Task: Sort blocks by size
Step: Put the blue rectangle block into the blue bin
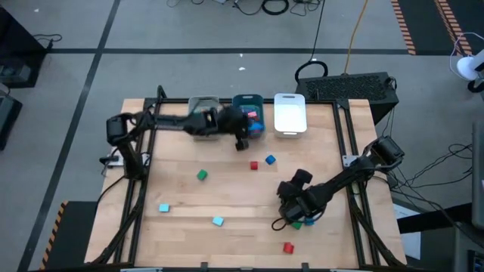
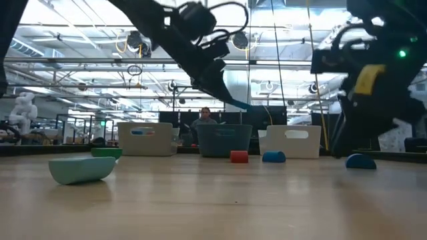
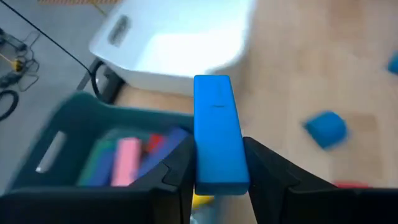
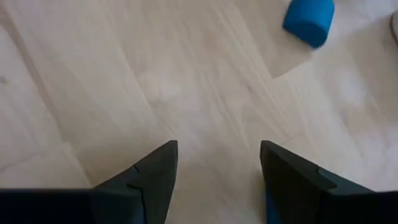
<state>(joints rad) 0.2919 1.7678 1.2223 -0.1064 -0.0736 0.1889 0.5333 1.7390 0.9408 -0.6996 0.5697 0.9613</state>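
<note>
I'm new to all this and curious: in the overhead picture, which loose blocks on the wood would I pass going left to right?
Cyan block → green block → second cyan block → red block → blue block → red block at the front edge.

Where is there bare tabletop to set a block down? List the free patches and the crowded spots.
Free: the wood between the green block and the two cyan blocks, and the strip ahead of the white tray. Crowded: around the teal tray, where the left gripper holds a blue bar, and around the right gripper.
</note>
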